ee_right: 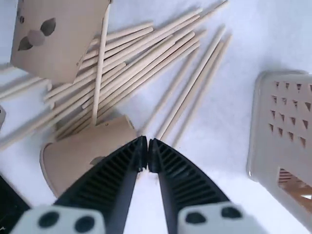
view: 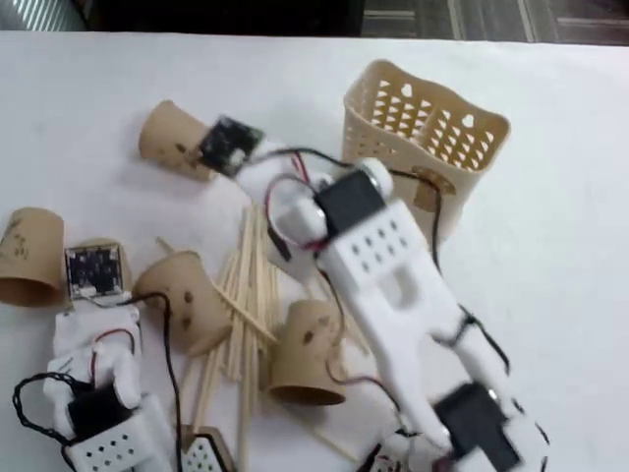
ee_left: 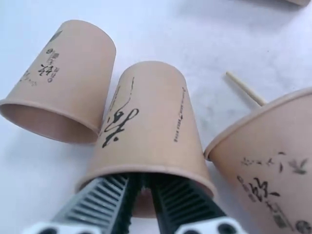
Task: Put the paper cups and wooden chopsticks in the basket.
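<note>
Tan paper cups (view: 29, 258), five loose on the white table (view: 560, 295), all outside the basket (view: 432, 133). Middle cup (ee_left: 146, 122) on its side, rim clamped between the jaws of the left gripper (ee_left: 142, 181), a sliver of cup wall in the narrow gap. Far-left cup (ee_left: 58, 78) also on its side, just beside it. Third cup (ee_left: 268, 165) close on the other flank, one loose chopstick (ee_left: 243, 87) poking out behind. Fourth cup (view: 307, 352) at the near edge of the wooden chopsticks (view: 243, 285), a fanned pile mid-table. Fifth cup (view: 172, 138) tipped over at the far left, next to the wrist of the right arm (view: 393, 275). Right gripper (ee_right: 147, 145) clenched tip to tip, nothing seen between the jaws, low over the table just beside the fourth cup, chopstick ends close ahead. Basket cream plastic, perforated, upright at far right, close behind the right arm.
</note>
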Controlling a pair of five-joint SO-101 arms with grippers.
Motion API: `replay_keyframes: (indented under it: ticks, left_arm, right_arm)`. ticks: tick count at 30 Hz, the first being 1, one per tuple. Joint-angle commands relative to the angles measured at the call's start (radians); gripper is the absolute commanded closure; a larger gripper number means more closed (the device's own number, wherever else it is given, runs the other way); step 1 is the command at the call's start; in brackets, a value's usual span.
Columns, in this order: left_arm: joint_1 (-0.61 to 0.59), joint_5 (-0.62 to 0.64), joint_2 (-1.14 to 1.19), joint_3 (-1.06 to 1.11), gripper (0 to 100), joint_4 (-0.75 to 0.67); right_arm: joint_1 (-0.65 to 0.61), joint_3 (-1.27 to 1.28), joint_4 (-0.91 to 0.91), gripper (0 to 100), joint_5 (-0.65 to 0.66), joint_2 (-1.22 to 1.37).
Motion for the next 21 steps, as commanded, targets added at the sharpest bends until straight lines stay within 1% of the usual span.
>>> replay_keyframes:
  ticks: [1,4,8,12,14,16,19,21]
  left_arm:
    - [0.01,0.0,-0.015,-0.008,98,-0.02]
    - [0.01,0.0,-0.015,-0.008,98,-0.02]
    - [0.01,0.0,-0.015,-0.006,98,-0.02]
    - [0.01,0.0,-0.015,-0.006,98,-0.02]
    - [0.01,0.0,-0.015,-0.006,98,-0.02]
    - [0.01,0.0,-0.015,0.0,98,-0.021]
    - [0.01,0.0,-0.015,0.009,98,-0.04]
    - [0.01,0.0,-0.015,0.018,98,-0.048]
  right_arm:
    - [-0.019,0.158,0.005,98.1,0.011,-0.183]
    - [-0.038,0.319,0.004,98.1,0.021,-0.323]
    - [-0.067,0.512,0.002,98.1,0.121,-0.527]
    - [-0.087,0.671,0.002,97.5,0.161,-0.733]
    - [-0.104,0.746,0.002,93.6,0.17,-0.825]
    - [-0.108,0.802,-0.01,86.6,0.175,-0.9]
    - [-0.101,0.816,-0.021,76.9,0.189,-0.98]
    - [-0.119,0.816,-0.021,71.9,0.186,-0.986]
